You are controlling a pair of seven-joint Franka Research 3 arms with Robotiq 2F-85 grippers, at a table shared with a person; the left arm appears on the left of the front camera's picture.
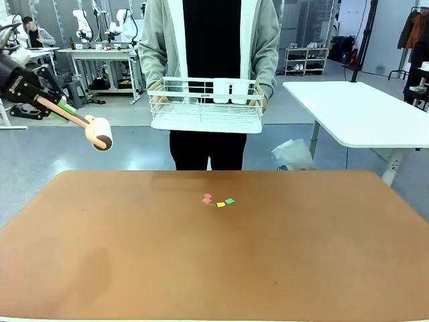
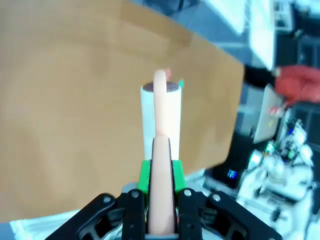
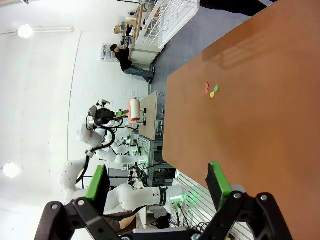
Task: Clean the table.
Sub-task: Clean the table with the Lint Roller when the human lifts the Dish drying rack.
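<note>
The table [image 1: 134,255] has a smooth, matte reddish-brown top with rounded corners and spreads across the near half of the front view. Its only load is a small cluster of flat paper scraps [image 1: 218,200], square-cut in pink, yellow and green, lying close together near the middle of the far edge. The left end effector [image 1: 66,109] is clenched around the slim, peach-coloured handle of a lint roller [image 1: 100,133]. The roller's stubby white cylinder with dark end faces sits at the handle's tip, held up in the air off the table's far left corner and clear of the surface. In the left wrist view the green pads [image 2: 144,175] press flat against both sides of that smooth handle, with black jointed fingers below them. The roll points out toward the brown table [image 2: 75,100]. The right end effector [image 3: 157,182] is released, its two green pads standing wide apart with nothing between them. It looks along the table [image 3: 260,140] with the coloured scraps [image 3: 211,90] well ahead. At the far side a person [image 1: 208,40] in a grey zip jacket holds a white wire rack [image 1: 206,104]. The rack is a shallow rectangular basket of thin rods over a solid tray, gripped at both ends and kept above the table. To the right stands a white-topped table [image 1: 362,111] with a glossy surface and white legs.
</note>
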